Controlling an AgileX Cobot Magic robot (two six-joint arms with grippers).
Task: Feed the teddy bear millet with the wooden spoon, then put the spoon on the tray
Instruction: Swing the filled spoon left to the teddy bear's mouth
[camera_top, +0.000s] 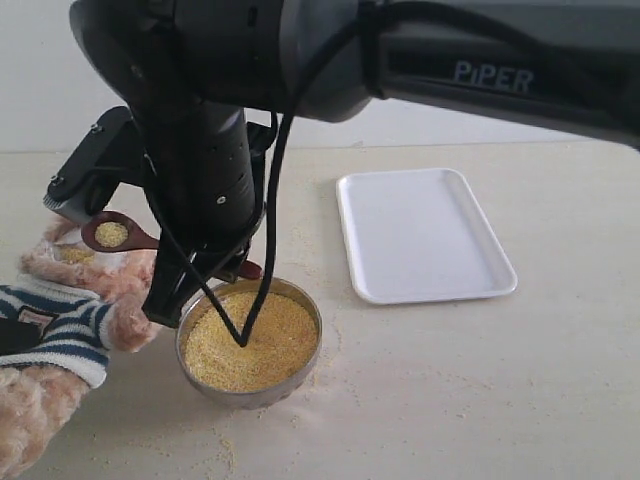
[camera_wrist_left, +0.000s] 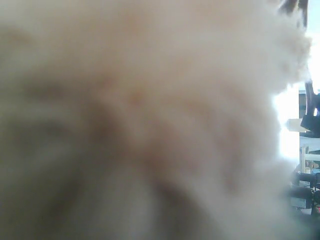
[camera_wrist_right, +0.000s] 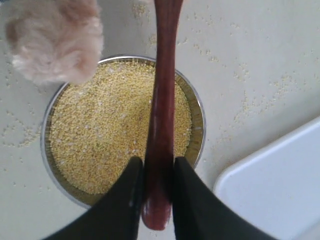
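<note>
The teddy bear (camera_top: 60, 330) lies at the left in its striped shirt, head toward the back. Blurred fur of the teddy bear (camera_wrist_left: 140, 110) fills the left wrist view, so my left gripper is hidden. My right gripper (camera_top: 215, 265) reaches across and points down, shut on the handle of the wooden spoon (camera_top: 112, 233). The spoon's bowl holds a little millet and hovers just over the bear's face. In the right wrist view the gripper (camera_wrist_right: 159, 165) clamps the spoon (camera_wrist_right: 162, 100) above the millet (camera_wrist_right: 105, 130), beside a bear paw (camera_wrist_right: 55, 40). The tray (camera_top: 425, 235) lies bare to the right.
The metal bowl (camera_top: 250, 398) full of millet (camera_top: 255, 340) stands right below my right gripper, between bear and tray. Loose grains are scattered on the cream tabletop (camera_top: 480, 400) around it. The right arm's black body (camera_top: 300, 50) spans the top of the exterior view.
</note>
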